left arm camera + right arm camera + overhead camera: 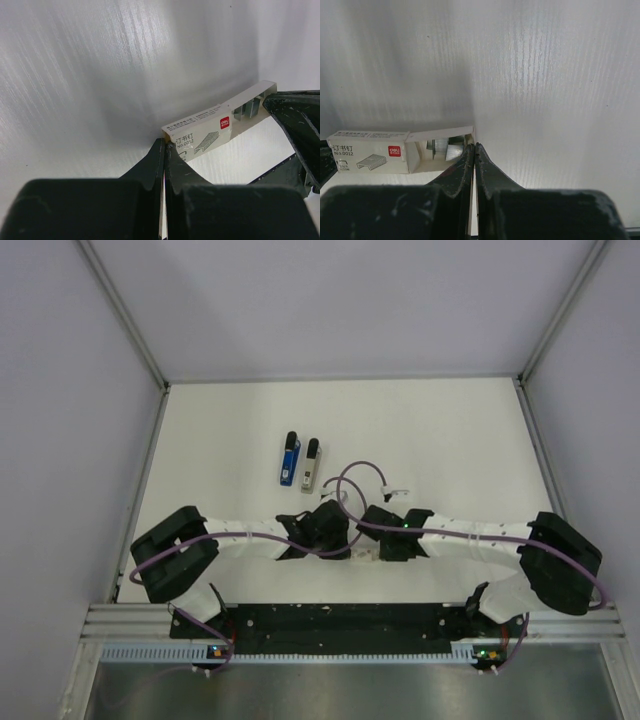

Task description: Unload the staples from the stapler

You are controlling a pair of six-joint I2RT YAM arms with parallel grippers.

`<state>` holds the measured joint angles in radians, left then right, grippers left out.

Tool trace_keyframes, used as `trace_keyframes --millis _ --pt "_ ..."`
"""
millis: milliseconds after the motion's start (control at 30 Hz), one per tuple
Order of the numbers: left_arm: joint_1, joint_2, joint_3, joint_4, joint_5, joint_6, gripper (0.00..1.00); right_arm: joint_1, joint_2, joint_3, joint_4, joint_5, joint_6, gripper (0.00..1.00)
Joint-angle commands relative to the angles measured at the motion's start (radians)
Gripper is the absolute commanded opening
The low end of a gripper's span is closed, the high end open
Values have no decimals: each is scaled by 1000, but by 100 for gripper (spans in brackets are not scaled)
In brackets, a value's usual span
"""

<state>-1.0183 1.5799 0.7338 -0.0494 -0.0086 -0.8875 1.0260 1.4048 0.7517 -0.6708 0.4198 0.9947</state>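
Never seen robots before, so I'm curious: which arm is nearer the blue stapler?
Left. The left arm ends just short of the blue stapler, slightly to its right; the right arm ends farther right, beyond the left arm's tip.

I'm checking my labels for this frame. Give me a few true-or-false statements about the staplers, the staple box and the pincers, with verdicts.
1. A blue stapler and a grey stapler lie side by side on the table, beyond the arms. True.
2. The staple box is sealed. False: one end is open, with staples showing inside.
3. The left pincer and the right pincer are both shut. True.
4. The left pincer holds the blue stapler. False: neither pincer touches a stapler.
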Motion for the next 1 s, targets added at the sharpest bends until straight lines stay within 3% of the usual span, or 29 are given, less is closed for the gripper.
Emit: trace_keyframes --millis 0,967 --pt "-8 8 29 14 2 12 0 13 25 55 22 48 -7 0" --pt "-20 11 46 -12 -11 10 0 11 26 18 102 5 125 0"
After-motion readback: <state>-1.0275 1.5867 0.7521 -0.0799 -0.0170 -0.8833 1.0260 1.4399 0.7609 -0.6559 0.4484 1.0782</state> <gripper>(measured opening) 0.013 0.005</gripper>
